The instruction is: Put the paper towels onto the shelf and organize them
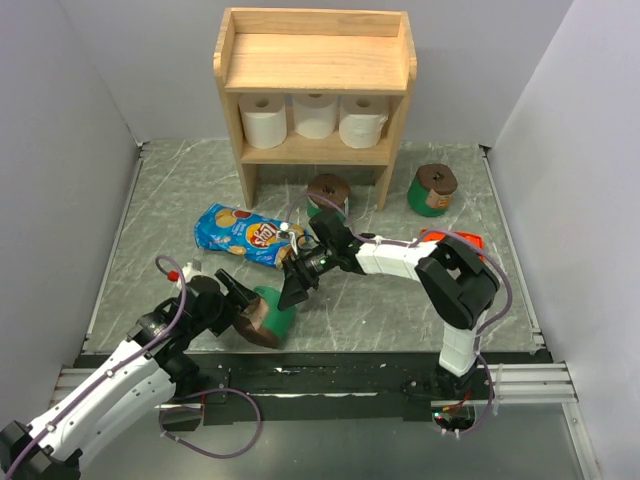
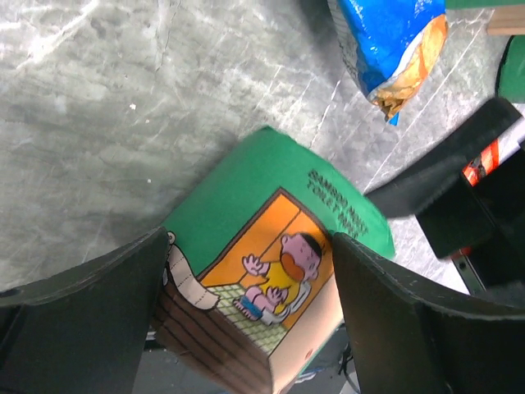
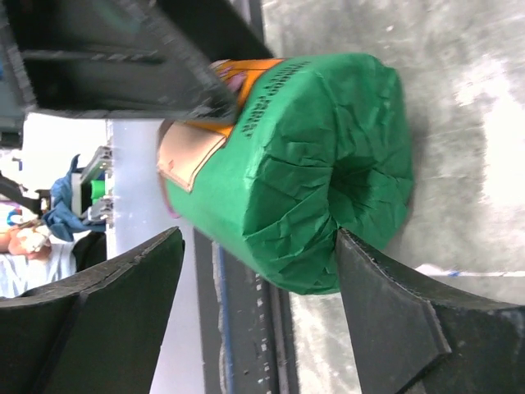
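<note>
A green-wrapped paper towel roll [image 1: 272, 318] with a brown end and a cartoon label lies tilted near the table's front edge. My left gripper [image 1: 245, 305] is shut on it, one finger against each side of the roll [image 2: 271, 238]. My right gripper [image 1: 300, 285] is open at the roll's crinkled green end [image 3: 328, 148]; its right finger [image 3: 385, 312] touches that end and the left one stands apart. Two more green rolls stand by the shelf's right leg [image 1: 328, 192] and further right [image 1: 433, 189]. Three white rolls [image 1: 316, 114] stand side by side on the lower tier of the wooden shelf [image 1: 315, 60].
A blue chip bag [image 1: 240, 233] lies left of centre, just behind both grippers. An orange package [image 1: 462, 240] shows partly behind the right arm. Grey walls close in both sides, and the black front rail [image 1: 330, 375] runs just under the held roll.
</note>
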{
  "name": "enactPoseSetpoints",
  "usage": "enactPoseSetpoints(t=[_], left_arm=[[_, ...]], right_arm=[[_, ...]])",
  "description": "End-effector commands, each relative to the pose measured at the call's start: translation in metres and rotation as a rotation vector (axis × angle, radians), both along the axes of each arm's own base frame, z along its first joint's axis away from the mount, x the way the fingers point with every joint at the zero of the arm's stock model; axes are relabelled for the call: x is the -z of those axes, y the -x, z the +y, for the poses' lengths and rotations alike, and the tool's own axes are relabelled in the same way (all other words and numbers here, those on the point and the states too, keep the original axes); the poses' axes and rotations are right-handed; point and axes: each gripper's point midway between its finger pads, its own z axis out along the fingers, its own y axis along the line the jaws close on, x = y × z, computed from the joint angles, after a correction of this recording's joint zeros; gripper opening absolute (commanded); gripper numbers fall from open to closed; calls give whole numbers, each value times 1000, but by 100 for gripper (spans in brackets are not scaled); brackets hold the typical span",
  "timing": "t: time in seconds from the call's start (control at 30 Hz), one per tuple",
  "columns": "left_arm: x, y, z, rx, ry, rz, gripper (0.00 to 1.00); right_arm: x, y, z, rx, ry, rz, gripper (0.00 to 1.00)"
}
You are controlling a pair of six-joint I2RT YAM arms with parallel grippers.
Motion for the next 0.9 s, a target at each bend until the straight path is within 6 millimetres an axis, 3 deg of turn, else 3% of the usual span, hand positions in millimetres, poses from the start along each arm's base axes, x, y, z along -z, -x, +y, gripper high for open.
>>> enactPoseSetpoints(t=[0.0,0.23,0.43,0.6,0.63,0.67,0.73,0.77,0.87], left_arm=[[-5,-11,-2,-21,11,-46,86],[-11,-23,-10,-4,23,-104,84],[-24,-43,-29,27,64,-183,85],[-39,-64,-49,42,81,-230,84],[-38,-66,-48,33,45,-232,85],[-51,-73,-47,17,9,-253,85],[-32,-72,-23,-37,-167,-164,87],[-51,-85,-11,-115,-223,-197,88],[-66,-84,10,-149,-356,-165,88]], right_arm=[[-46,5,2,-24,-129,-64,79],[-66,9,-8,19,-127,-94,77],[-86,12,-19,90,-110,-131,77],[-78,9,-31,216,-1,-133,77],[-72,2,-32,279,35,-132,77],[-70,4,-32,292,42,-123,76],[-72,4,-30,322,28,-111,76],[-71,2,-31,339,36,-115,76],[-75,-5,-40,402,70,-167,75]])
